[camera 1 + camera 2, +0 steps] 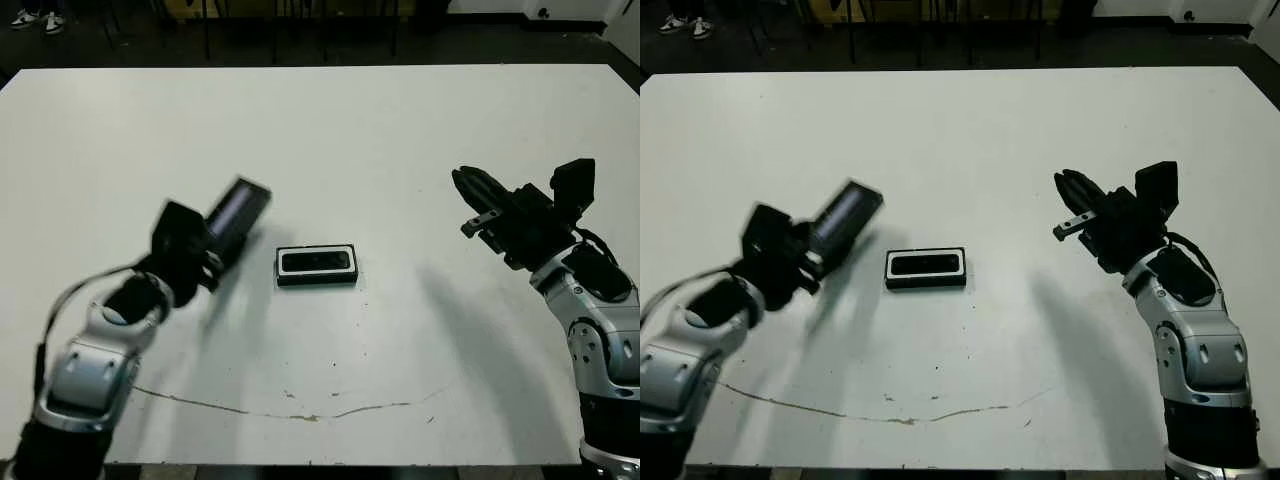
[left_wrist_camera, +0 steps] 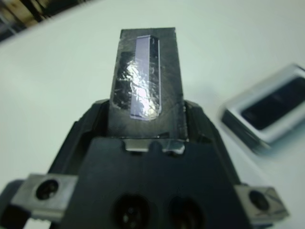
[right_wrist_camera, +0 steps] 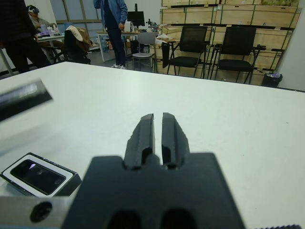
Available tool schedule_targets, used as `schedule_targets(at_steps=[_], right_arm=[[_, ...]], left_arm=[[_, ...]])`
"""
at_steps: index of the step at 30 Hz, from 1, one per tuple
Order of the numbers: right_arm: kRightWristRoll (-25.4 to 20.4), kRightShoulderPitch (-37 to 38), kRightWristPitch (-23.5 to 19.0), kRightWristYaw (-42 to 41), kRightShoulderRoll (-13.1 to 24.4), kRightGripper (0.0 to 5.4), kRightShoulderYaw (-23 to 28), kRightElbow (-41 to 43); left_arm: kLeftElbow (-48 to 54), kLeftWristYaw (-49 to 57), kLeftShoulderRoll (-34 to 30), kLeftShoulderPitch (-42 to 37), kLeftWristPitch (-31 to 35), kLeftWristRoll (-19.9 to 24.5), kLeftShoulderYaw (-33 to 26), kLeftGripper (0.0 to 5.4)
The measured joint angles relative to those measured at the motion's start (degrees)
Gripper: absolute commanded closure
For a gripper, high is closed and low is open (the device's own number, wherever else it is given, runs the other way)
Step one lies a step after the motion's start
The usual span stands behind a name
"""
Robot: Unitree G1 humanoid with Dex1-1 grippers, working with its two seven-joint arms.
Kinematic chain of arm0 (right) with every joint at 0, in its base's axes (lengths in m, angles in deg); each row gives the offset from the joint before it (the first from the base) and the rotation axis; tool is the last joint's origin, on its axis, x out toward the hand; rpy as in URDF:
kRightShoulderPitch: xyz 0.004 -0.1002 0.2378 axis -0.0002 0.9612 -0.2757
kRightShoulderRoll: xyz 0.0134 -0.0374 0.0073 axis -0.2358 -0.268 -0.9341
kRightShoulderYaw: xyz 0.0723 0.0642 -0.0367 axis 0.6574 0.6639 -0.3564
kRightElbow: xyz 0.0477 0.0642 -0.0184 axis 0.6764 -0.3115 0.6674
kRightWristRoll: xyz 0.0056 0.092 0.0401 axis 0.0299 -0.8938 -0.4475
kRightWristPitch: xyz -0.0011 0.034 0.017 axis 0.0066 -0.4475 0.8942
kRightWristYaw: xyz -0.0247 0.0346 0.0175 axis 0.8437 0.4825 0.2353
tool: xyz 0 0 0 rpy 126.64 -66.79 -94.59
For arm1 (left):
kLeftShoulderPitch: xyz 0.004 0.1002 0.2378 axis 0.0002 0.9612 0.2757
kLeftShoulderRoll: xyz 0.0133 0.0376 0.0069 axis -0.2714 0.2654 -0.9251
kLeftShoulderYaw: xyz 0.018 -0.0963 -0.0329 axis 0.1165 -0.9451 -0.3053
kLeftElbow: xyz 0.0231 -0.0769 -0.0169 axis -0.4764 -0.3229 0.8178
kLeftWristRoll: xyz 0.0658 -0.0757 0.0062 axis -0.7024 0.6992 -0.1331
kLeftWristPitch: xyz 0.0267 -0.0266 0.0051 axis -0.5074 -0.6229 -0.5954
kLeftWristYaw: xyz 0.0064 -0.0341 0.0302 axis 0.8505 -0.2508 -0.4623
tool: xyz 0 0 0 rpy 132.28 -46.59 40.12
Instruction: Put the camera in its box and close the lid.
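Black and stiff, the lid (image 1: pixel 238 212) looks light pinched by one end in the left tool (image 1: pixel 205 250), clear of the surface (image 1: pixel 330 130); the right tool (image 1: pixel 470 190) is pressed together, empty.

The white table (image 1: pixel 330 130) carried a thin brownish crack line (image 1: pixel 300 412) near its front edge. Beyond its far edge the floor (image 1: pixel 120 45) was dark. In the right wrist view, black office chairs (image 3: pixel 193 47) stood before stacked wooden crates (image 3: pixel 228 14). A person in a blue jacket (image 3: pixel 112 24) stood by a cluttered desk (image 3: pixel 57 38), with another person (image 3: pixel 16 33) nearer.
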Motion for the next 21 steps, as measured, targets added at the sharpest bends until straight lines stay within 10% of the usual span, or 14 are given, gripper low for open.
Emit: schedule_targets(at_steps=[13,21], right_arm=[[-0.12,0.14,-0.07,0.34,0.08,5.4,-0.08,-0.41],[-0.16,0.09,-0.07,0.34,0.07,5.4,-0.12,-0.79]], left_arm=[[-33.04,-36.07,-11.53,-21.09,-25.54,6.44,0.72,2.69],[-46.25,-56.38,-12.07,-30.04,-27.6,3.8,11.37,2.69]])
